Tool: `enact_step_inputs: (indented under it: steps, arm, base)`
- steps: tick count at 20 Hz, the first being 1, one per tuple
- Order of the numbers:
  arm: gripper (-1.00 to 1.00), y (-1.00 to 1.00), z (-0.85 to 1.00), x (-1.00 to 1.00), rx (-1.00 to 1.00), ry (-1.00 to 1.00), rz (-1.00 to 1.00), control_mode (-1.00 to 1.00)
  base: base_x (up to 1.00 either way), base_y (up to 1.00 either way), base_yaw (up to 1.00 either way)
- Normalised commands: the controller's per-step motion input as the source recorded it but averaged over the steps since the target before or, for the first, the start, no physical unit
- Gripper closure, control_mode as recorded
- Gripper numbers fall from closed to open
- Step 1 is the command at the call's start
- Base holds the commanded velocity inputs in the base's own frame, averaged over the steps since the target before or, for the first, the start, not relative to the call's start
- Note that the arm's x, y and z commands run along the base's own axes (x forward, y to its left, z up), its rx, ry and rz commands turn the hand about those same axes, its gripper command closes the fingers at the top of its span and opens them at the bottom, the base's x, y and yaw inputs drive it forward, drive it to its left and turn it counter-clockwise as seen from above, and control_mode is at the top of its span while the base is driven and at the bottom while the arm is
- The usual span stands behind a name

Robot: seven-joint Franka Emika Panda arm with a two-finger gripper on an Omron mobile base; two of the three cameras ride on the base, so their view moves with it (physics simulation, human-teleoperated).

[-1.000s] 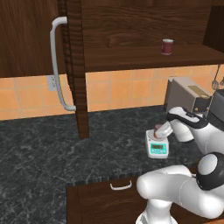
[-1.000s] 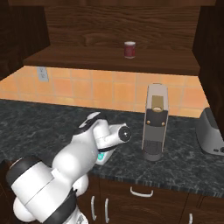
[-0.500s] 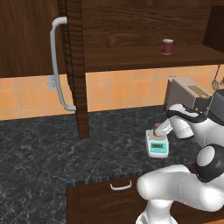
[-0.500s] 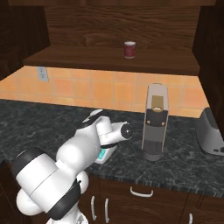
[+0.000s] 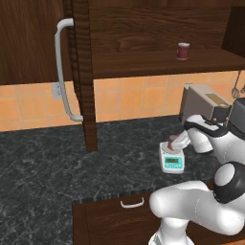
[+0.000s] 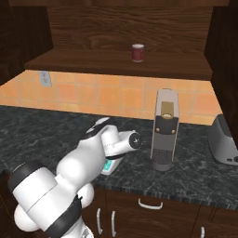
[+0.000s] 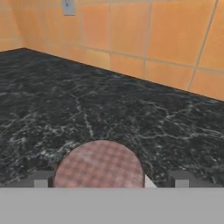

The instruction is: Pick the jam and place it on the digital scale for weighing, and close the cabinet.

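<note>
The jam [image 7: 99, 165] shows its round pink checked lid from above, and it stands on the white, teal-fronted digital scale [image 5: 172, 161] on the dark counter. My gripper [image 7: 110, 180] is open right over the jar, one fingertip on each side and a gap between each and the lid. From the left base view the gripper [image 5: 177, 140] hangs at the jar [image 5: 172, 143] on the scale. The arm hides most of the scale [image 6: 110, 166] in the right base view. The cabinet door [image 5: 81, 72] stands open edge-on, its curved grey handle [image 5: 64, 72] facing left.
A dark red cup [image 5: 183, 50] sits on the open cabinet shelf [image 5: 158, 62]. A grey toaster [image 5: 203, 103] stands at the far right, past the coffee machine. A tall coffee machine [image 6: 165, 130] is right of the arm. Drawers [image 5: 131, 203] lie below the counter edge.
The fingers have parted and let go of the jam, which stays on the scale. The arm has barely moved.
</note>
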Motion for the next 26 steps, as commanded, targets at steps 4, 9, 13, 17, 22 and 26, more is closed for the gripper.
enact_step_inputs:
  steps: [4, 9, 13, 17, 22, 26]
  arm:
    - [-1.0, 0.0, 0.18, -0.21, 0.0, -0.15, 0.0, -1.0]
    - [-1.0, 0.07, 0.27, -0.14, 0.0, -0.24, 0.0, -1.0]
    - [-1.0, 0.03, 0.59, -0.58, 0.0, -0.3, 0.0, -1.0]
    - [-1.0, 0.0, 0.91, -0.79, 0.0, -0.48, 0.0, -1.0]
    - [-1.0, -0.1, 0.9, -0.76, 0.0, -0.6, 0.0, -1.0]
    - [-1.0, -0.39, 0.88, -0.69, 0.01, -0.51, 0.0, -1.0]
  base:
    - [0.0, 0.0, 0.0]
    - [0.0, 0.0, 0.0]
    - [0.0, 0.0, 0.0]
    - [0.0, 0.0, 0.0]
    - [0.0, 0.0, 0.0]
    - [0.0, 0.0, 0.0]
